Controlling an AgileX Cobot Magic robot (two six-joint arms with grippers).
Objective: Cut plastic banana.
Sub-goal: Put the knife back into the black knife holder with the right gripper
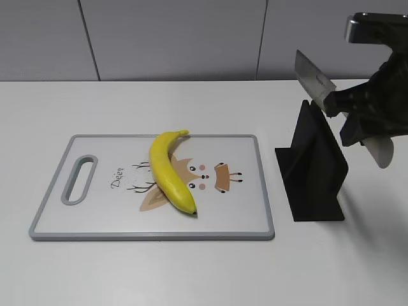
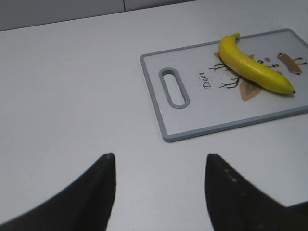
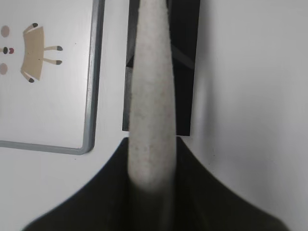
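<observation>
The yellow plastic banana [image 1: 169,172] lies across the middle of the grey-rimmed cutting board [image 1: 102,223], stem to the back and dark tip to the front; it also shows in the left wrist view [image 2: 250,67]. My right gripper [image 1: 357,118] is shut on the pale handle of a knife [image 3: 151,96], holding it in the air above the black knife stand [image 1: 313,167]. The blade [image 1: 313,80] points up and to the left. My left gripper [image 2: 159,161] is open and empty above bare table, left of the board [image 2: 211,130].
The black stand sits just right of the board on the white table [image 1: 191,274]. A grey wall runs along the back.
</observation>
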